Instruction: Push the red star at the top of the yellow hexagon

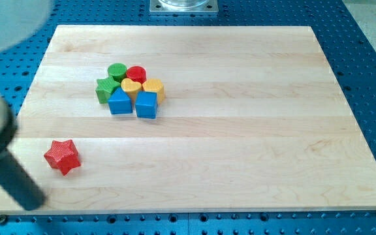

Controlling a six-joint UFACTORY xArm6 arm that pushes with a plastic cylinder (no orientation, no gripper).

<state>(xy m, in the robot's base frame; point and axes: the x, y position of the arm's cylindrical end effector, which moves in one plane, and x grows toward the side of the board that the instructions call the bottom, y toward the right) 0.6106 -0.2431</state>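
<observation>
The red star [62,156] lies alone on the wooden board near the view's bottom left. The yellow hexagon [153,88] sits at the right side of a tight cluster of blocks at the upper middle, far up and to the right of the star. My tip [36,201] is the lower end of the dark rod, which comes in blurred from the view's left edge. It stands just below and to the left of the red star, apart from it by a small gap.
With the hexagon in the cluster are a yellow heart [131,86], a red cylinder [136,74], a green cylinder [117,70], a green star [106,89], a blue triangle [119,102] and a blue cube [146,104]. The board's bottom edge [188,210] runs close under my tip.
</observation>
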